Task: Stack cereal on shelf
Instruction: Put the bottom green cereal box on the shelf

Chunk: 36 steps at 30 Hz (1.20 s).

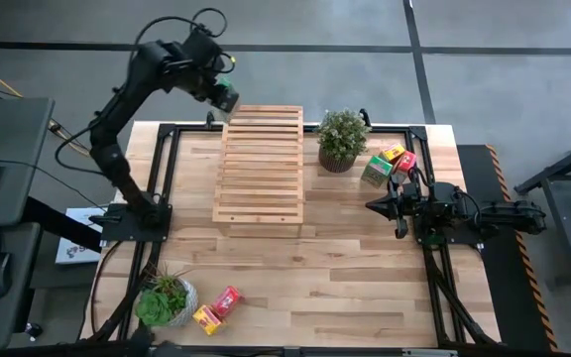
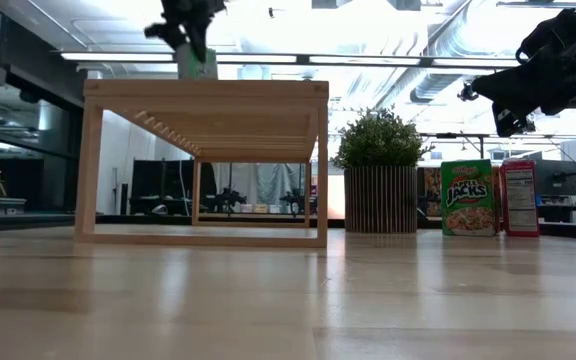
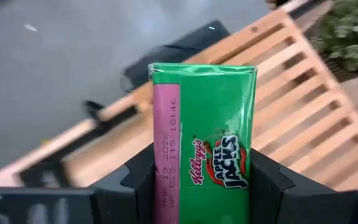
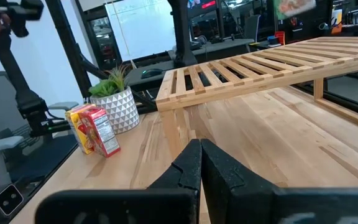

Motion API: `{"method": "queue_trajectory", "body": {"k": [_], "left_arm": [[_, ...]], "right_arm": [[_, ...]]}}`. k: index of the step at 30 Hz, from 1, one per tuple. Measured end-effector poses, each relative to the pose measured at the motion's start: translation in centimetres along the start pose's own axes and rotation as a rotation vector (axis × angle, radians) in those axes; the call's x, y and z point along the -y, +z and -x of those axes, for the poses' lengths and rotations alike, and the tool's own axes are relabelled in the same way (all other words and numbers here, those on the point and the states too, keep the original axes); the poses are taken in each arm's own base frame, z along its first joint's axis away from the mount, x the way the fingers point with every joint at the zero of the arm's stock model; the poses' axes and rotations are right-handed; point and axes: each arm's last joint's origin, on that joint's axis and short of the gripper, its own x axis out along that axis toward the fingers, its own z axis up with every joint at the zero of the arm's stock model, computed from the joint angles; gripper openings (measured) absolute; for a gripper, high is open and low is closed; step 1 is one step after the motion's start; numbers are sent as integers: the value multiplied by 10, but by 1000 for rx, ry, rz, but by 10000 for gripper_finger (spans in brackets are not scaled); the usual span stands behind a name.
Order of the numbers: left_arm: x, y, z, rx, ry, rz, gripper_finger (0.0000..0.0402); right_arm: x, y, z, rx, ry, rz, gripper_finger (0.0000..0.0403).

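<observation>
**Green box over the rack's far corner: watch the release**

On your left, the left gripper [image 1: 222, 96] is clamped on a green cereal box [image 3: 204, 140], jaws part-way apart on its sides, above the far left corner of the slatted shelf [image 1: 259, 169]. Let go here and the box may catch the edge and fall behind the table, or tip on the slats. On your right, the right gripper [image 1: 377, 205] waits fully closed, empty, near the other boxes [image 1: 390, 164]
</observation>
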Motion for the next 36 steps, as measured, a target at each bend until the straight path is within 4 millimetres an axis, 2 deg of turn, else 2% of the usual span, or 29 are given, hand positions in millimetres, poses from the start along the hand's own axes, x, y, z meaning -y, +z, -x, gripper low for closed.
{"method": "queue_trajectory", "body": {"k": [5,10,16,27,36], "left_arm": [[5,12,-22,-17,-57,55,161],[5,18,-42,-42,28,155,161],[7,22,-58,-64,64,296,161],[6,21,-63,-77,127,419,161],[8,19,-63,-79,149,387,161]], "right_arm": [[0,0,0,-1,0,0,0],[0,0,0,-1,0,0,0],[0,0,0,0,0,0,0],[0,0,0,-1,0,0,0],[0,0,0,-1,0,0,0]]}}
